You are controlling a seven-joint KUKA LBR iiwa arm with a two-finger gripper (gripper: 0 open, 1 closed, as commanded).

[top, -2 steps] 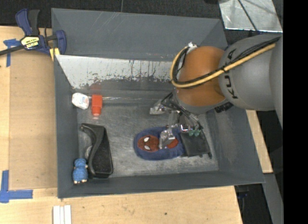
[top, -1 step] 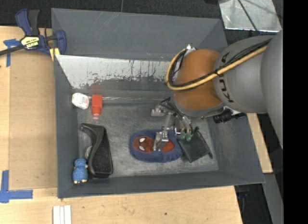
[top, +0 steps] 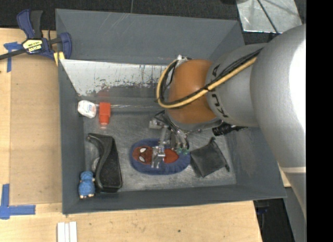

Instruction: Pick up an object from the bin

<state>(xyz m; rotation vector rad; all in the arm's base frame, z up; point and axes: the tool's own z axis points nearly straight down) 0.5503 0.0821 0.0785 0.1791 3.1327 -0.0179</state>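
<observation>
My gripper [top: 165, 151] reaches down at the middle of the bin, right over a flat blue oval item with a red spider-mask face [top: 152, 158]. Its fingers touch or hover at the top of that item near its red centre; part of the item is covered by them. Just to the right lies a dark grey square pad [top: 209, 158], tilted, close to the gripper's body.
A black curved handle-shaped thing [top: 106, 162] lies at the left, with a small blue figure [top: 86, 183] at its lower end. At the back left lie a white capped piece [top: 87, 109] and an orange block [top: 104, 112]. The arm with its orange cover fills the right.
</observation>
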